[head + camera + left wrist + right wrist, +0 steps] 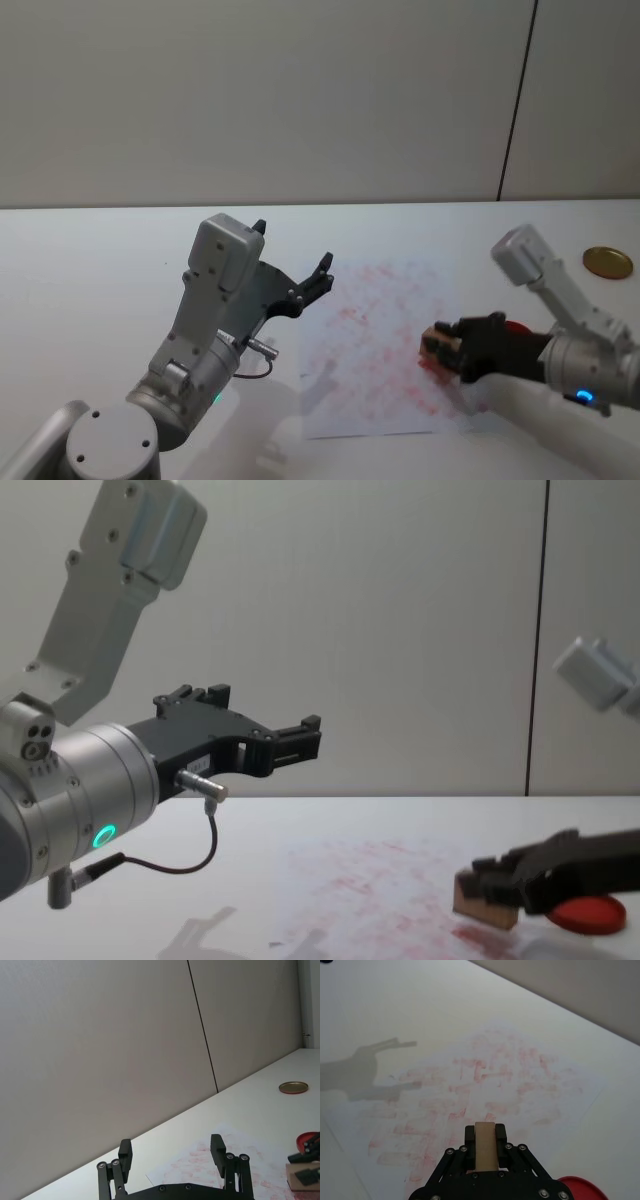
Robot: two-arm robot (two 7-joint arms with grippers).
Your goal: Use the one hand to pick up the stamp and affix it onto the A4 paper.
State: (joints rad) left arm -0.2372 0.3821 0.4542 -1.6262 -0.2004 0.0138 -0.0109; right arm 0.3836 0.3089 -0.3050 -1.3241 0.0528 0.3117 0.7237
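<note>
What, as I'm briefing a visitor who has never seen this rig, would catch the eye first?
The right hand is shut on a small wooden stamp, low over the right side of a white paper covered with red marks. The left hand hangs open in the air near the paper's left edge. A red ink pad lies by the right hand.

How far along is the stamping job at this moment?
Done: the pickup. The right gripper is shut on the wooden stamp, clear of the red ink pad. In hand: the stamp is low over the right part of the red-marked A4 paper; whether it touches cannot be told. Left: pressing it down and lifting off. The left gripper hangs open, raised at the paper's left side.
</note>
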